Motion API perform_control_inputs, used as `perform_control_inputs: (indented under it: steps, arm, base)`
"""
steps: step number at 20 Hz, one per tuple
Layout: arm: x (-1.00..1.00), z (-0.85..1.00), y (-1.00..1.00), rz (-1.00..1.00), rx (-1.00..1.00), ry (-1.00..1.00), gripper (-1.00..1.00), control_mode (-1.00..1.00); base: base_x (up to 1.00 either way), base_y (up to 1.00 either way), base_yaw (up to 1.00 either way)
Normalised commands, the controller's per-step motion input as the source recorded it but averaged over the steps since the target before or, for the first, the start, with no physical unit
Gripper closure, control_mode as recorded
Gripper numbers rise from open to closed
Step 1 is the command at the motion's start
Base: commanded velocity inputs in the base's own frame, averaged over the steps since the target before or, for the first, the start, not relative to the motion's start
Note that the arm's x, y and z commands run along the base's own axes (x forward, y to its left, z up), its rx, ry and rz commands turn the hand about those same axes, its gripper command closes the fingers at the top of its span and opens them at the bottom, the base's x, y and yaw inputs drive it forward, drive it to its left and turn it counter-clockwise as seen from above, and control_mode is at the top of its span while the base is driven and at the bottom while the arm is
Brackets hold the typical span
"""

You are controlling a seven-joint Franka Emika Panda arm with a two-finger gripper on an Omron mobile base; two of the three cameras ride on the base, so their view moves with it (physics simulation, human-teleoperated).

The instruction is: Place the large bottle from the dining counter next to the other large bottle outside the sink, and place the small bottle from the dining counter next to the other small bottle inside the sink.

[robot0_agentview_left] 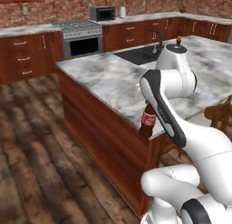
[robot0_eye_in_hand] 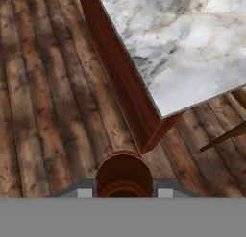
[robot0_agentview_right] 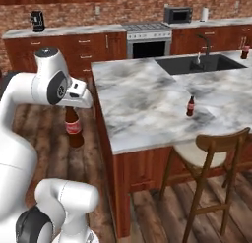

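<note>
Jaws of the gripper [robot0_agentview_right: 72,109] clamp the large bottle [robot0_agentview_right: 73,127] off the dining counter [robot0_agentview_right: 147,99]; small bottle [robot0_agentview_right: 190,106] awaits, neither placed.

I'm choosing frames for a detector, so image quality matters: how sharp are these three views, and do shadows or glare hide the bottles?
Left base view: soft and slightly blurred, with the white arm covering part of the large bottle. Right base view: even light, no glare; the small bottle casts a faint shadow on the dining counter. Hand view: the bottle top between the gripper fingertips is dark and blurry.
</note>
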Motion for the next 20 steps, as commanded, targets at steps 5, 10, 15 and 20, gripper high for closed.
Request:
perform_control_inputs:
  steps: [5,10,15,20]
  arm:
    - [0.0,0.0,0.0,0.0,0.0,0.0,1.0,1.0]
    - [0.0,0.0,0.0,0.0,0.0,0.0,1.0,1.0]
    - [0.0,0.0,0.0,0.0,0.0,0.0,1.0,1.0]
    - [0.0,0.0,0.0,0.0,0.0,0.0,1.0,1.0]
  base:
    - [0.41,1.0,-0.52]
    - [0.65,1.0,-0.56]
    - [0.66,1.0,-0.56]
    - [0.4,1.0,-0.49]
